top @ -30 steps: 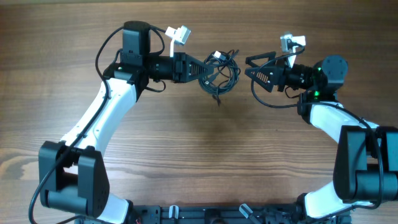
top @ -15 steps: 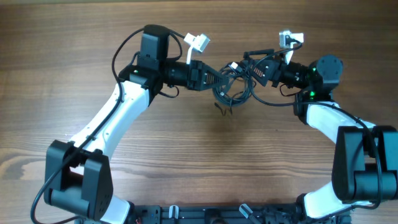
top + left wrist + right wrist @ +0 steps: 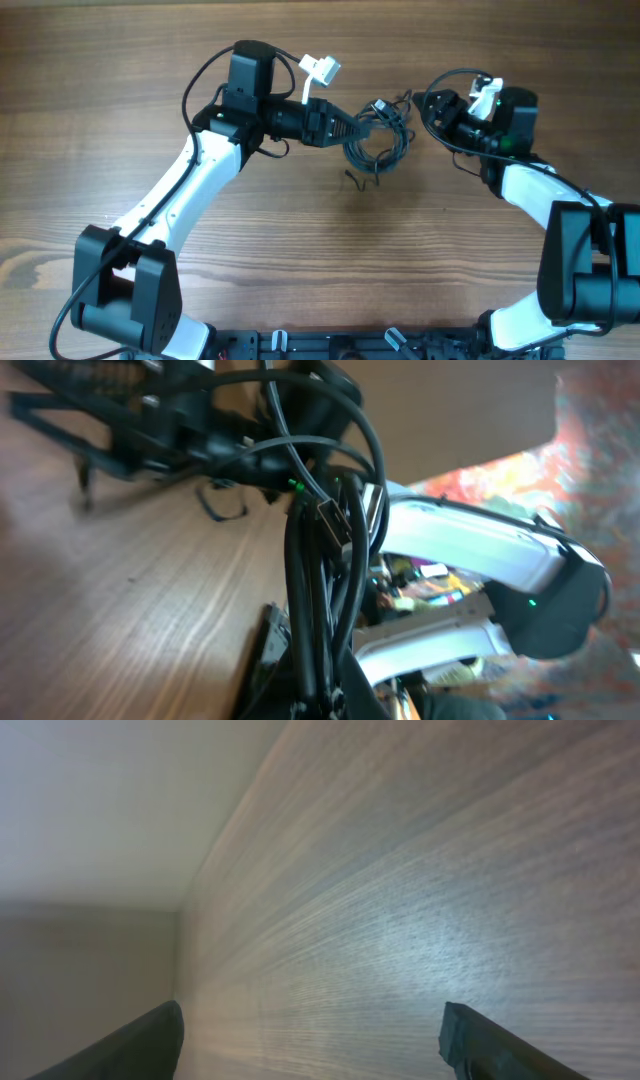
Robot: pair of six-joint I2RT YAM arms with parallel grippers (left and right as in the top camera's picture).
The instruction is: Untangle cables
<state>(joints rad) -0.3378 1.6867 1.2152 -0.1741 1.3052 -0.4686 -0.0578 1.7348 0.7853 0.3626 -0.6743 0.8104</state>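
My right pincer [image 3: 310, 1025] has backed away, released and empty; my left pincer [image 3: 350, 125] stays clenched on the cables [image 3: 380, 142], bunched mid-surface [image 3: 300, 235] between the arms. The tangle looks unbroken.

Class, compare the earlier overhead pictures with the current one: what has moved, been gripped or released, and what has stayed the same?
The left gripper carried the cables rightward, then stopped. The right gripper reached left into the bundle, then drew back to the right and now stands open with nothing between its fingers. Unchanged: the cables are still one tangled bundle, held by the left gripper.
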